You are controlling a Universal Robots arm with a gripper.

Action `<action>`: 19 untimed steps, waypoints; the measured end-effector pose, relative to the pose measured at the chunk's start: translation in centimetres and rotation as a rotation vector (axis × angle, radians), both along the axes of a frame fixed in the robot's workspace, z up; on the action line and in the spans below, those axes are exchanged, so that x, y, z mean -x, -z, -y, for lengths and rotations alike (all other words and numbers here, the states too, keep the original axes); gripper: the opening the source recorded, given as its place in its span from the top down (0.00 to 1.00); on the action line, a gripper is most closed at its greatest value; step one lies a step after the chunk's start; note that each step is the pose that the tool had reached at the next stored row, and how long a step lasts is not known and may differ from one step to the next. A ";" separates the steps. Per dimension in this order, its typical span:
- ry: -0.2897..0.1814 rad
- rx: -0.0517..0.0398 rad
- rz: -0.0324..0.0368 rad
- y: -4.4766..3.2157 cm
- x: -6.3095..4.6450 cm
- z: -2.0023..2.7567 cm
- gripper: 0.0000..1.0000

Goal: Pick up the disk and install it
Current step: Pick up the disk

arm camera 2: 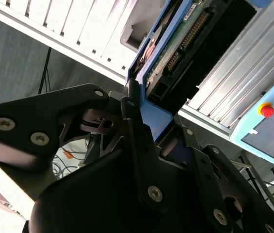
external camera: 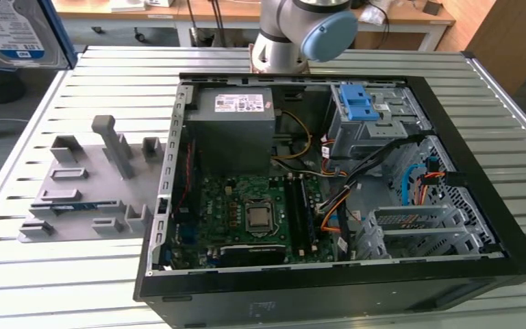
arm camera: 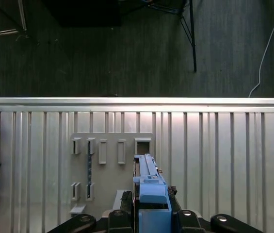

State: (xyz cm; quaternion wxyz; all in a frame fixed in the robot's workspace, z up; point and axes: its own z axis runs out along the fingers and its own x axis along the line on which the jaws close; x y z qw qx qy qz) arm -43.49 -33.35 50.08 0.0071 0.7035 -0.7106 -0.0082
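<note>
The disk [external camera: 11, 31], silver with a white-and-blue label and a blue carrier frame, hangs high at the exterior view's far left, above the table's corner. In the second wrist view my gripper [arm camera 2: 146, 121] is shut on the disk [arm camera 2: 175, 48]. Its black fingers [arm camera 2: 132, 104] clamp the blue frame, and the drive's green circuit board and connector face the camera. In the first wrist view the disk [arm camera: 149, 184] stands edge-on between the fingers of the gripper [arm camera: 151, 213], above the slatted table.
An open black computer case [external camera: 482, 267] lies on the slatted metal table [external camera: 107, 288], with a grey power-supply box [external camera: 235, 123] and a blue latch [external camera: 359, 103] on its drive bay. A grey fixture plate [external camera: 80, 185] sits beside the case. The arm's base [external camera: 300, 34] stands behind.
</note>
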 end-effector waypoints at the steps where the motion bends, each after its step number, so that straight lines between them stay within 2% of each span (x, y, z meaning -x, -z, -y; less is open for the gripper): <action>1: 0.000 -0.0007 -0.0001 0.00 0.0 0.23 0.64; 10: 0.000 -0.0067 -0.0001 0.00 0.0 2.35 0.64; 15: 0.000 -0.0120 0.0000 0.02 -0.2 2.45 0.64; 19: 0.000 -0.0128 -0.0001 0.02 -0.9 2.54 0.64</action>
